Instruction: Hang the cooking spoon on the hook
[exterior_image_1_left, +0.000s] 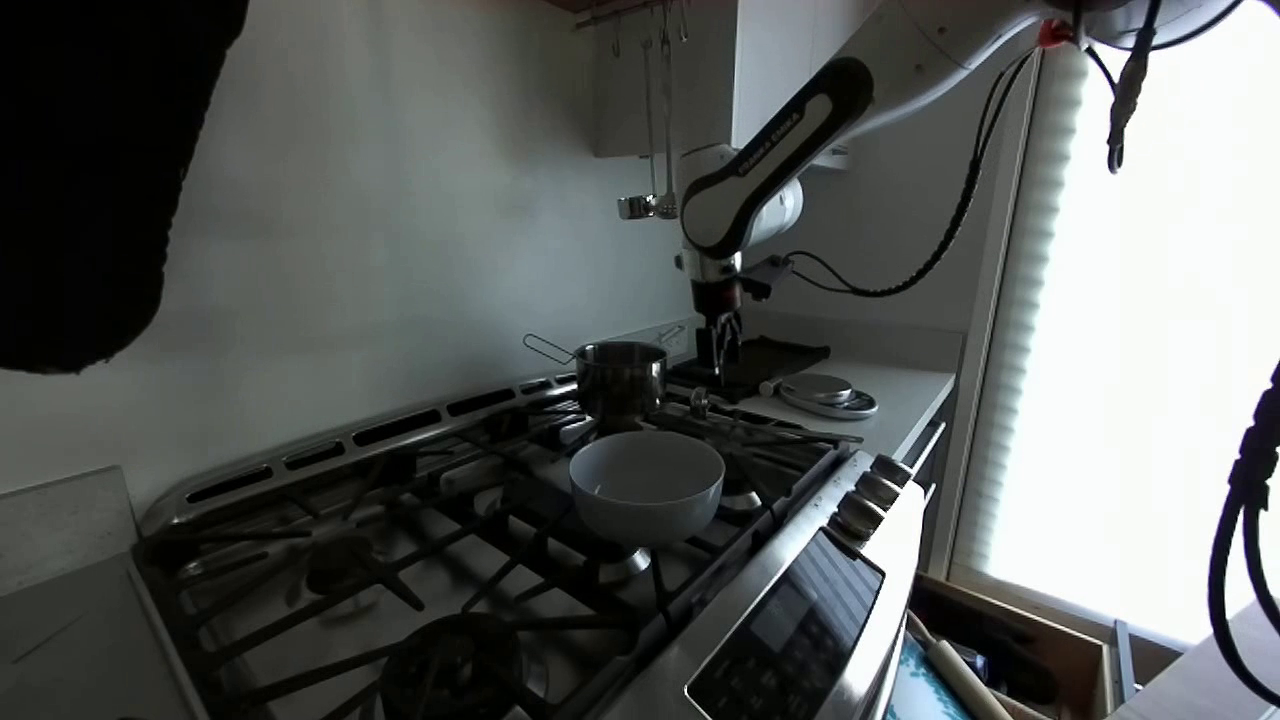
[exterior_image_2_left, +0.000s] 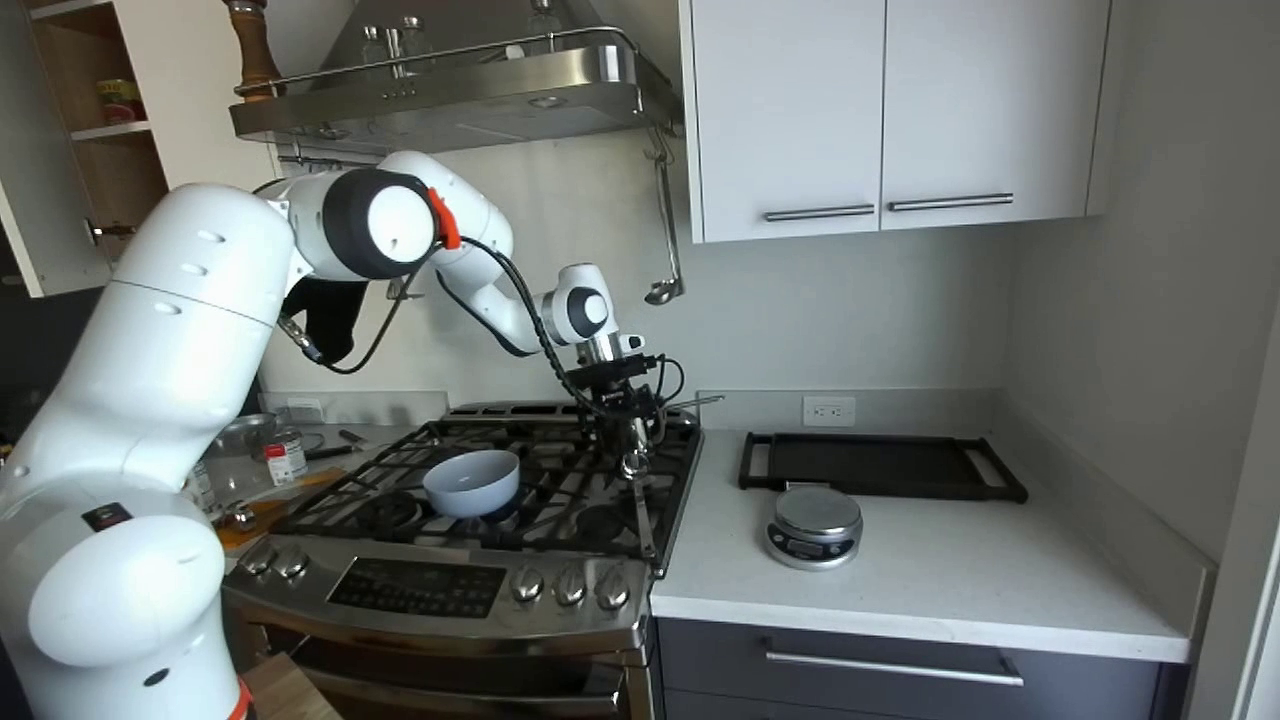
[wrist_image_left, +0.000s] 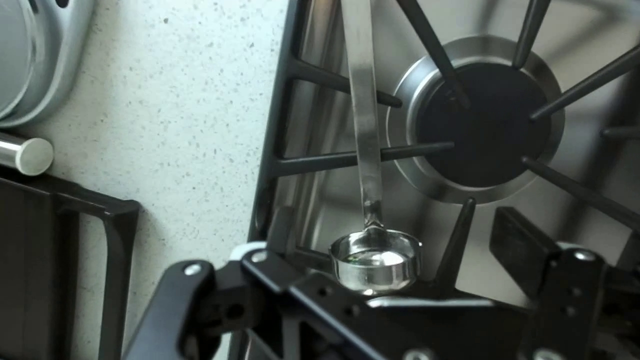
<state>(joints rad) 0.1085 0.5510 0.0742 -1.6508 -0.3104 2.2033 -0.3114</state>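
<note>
Gas stove (exterior_image_2_left: 540, 620) beside speckled white counter (exterior_image_2_left: 950, 570); my gripper (wrist_image_left: 397, 240) over cooking spoon (wrist_image_left: 367, 125), fingers (wrist_image_left: 522, 252) spread apart.

Can't tell if I touch it. Spoon lies on the black grate (wrist_image_left: 320, 163): shiny steel, round cup, flat handle cut off at wrist view's top edge. FRANKA EMIKA readable on my arm (exterior_image_1_left: 780, 150) in an exterior view. Farther out: steel pot (exterior_image_1_left: 620, 385), smooth pale bowl (exterior_image_1_left: 645, 512), round scale (exterior_image_2_left: 818, 512), black tray (exterior_image_2_left: 870, 465) part-cropped in wrist view, container (exterior_image_2_left: 285, 455) with red-white label, too small to read.

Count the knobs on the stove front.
5 visible in an exterior view: two knobs left of the display, three knobs right of it. The arm may hide another.
</note>
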